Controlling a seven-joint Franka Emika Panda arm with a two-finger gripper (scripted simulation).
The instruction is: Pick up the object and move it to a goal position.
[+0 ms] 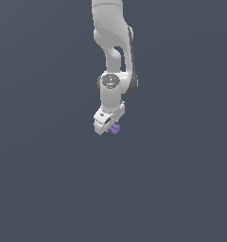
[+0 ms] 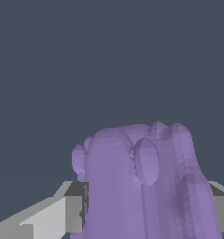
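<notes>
- In the wrist view, the object (image 2: 146, 186) fills the nearest part of the picture: a light-purple, lumpy piece with rounded bumps along its upper edge and one pointed lump standing out from its front face.
- The grey fingers (image 2: 74, 212) of the end effector (image 2: 149, 210) show on both sides of the object, one on each flank, and each meets the purple surface with no gap visible there.
- The end effector is therefore clamped on the object, which sits between its two fingers.
- Beyond the object, the wrist view shows only a flat, dark blue-grey ground, with no edge or mark on it.
- In the exterior view, the end effector (image 1: 111, 126) hangs at the low end of the white arm (image 1: 110, 61), tilted a little so that its body slants.
- The object (image 1: 115, 128) shows as a very small purple speck at the tip of the end effector, much smaller than the white body that carries it and partly hidden by it.
- The arm rises straight up from the end effector through a round grey joint (image 1: 109, 81) and leaves the picture at its top edge.
- Around and behind all this lies the same plain dark blue-grey surface; whether it is a bench under the end effector or a backdrop I cannot tell, and so I cannot tell whether the object is clear of any surface.
</notes>
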